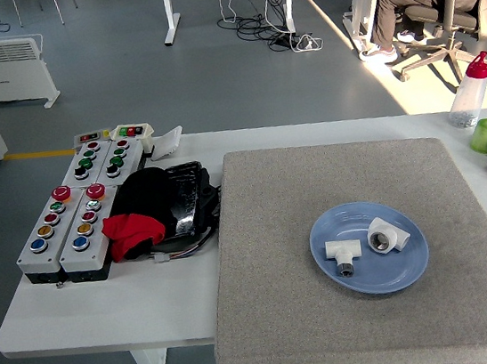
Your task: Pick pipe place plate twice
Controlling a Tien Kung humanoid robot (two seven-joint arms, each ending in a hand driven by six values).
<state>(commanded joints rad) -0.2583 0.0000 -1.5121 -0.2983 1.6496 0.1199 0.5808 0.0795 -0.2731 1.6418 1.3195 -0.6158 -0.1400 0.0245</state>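
Though unheld — pipes [366,247] on plate [414,273]

No robot arm, wrist or hand in view, neither side

Glossy plate [415,274] on rough matt mat [315,316]

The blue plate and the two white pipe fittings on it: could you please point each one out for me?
Round blue plate [414,270]: head view, bare front rim.
White T-shaped pipe fitting [342,251]: head view, middle of its body.
White elbow pipe fitting [387,236]: head view, beside its open threaded end.
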